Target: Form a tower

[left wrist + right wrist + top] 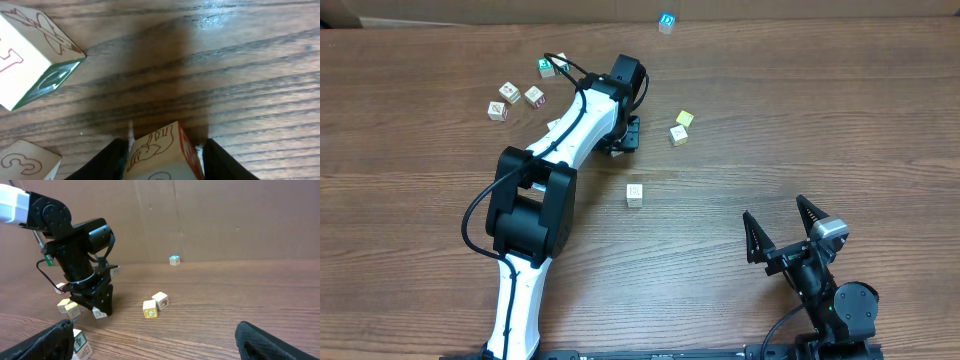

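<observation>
The left tool (620,140) reaches over the middle of the wooden counter (840,110), towards its far edge, and points down. In the left wrist view a wooden alphabet cube (156,152) sits between the tool's two dark fingers (102,162). Its upper face carries a red-line animal drawing, and the face to the right is marked in red. The fingers flank this cube closely. I cannot tell whether they press it or have let go, but no other cube lies beneath it. Near it in that view lie a green-sided cube (35,55) and a cube with a red 3 (22,160).

The tower is not yet standing: no cube is seen resting on another. Three pale cubes (510,92) (534,96) (497,110) lie towards the far-left corner. A yellow cube (684,118) sits just beside a cream cube (678,134), to the right of the left tool. A lone cube (634,194) rests near the counter's centre, and a blue cube (666,22) sits at the far edge.

The right tool (773,208) hovers by the near-right corner. It is released, with its jaws spread wide around nothing, well apart from every cube.
</observation>
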Controlling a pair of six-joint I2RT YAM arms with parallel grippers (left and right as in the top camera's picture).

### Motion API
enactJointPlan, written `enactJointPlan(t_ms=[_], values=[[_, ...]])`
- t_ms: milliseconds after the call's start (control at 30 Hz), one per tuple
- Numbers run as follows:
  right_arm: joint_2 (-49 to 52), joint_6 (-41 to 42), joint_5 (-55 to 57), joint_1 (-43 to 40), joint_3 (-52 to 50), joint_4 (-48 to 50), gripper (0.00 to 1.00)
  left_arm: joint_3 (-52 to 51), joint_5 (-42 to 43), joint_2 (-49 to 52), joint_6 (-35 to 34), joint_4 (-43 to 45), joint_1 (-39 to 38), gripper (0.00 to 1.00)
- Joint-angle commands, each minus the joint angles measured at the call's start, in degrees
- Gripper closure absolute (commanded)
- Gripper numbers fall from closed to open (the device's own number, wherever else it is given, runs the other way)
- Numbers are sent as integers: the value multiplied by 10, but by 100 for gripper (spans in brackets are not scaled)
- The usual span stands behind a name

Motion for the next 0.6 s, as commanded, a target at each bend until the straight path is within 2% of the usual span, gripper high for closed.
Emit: enactJointPlan(t_ms=[0,133,200,333,433,567], values=[[-5,1,0,-3,-6,3,0,-4,4,6,9,0,0,51],[-5,1,0,-3,-6,3,0,-4,4,6,9,2,0,51],[-5,1,0,-3,-6,3,0,-4,4,6,4,1,0,57],[-5,1,0,-3,-6,3,0,-4,3,7,-51,-7,0,69],[-5,1,0,-3,-6,3,0,-4,2,7,-83,-7,0,65],[-5,1,0,-3,-6,3,0,-4,2,7,-93,-2,0,62]])
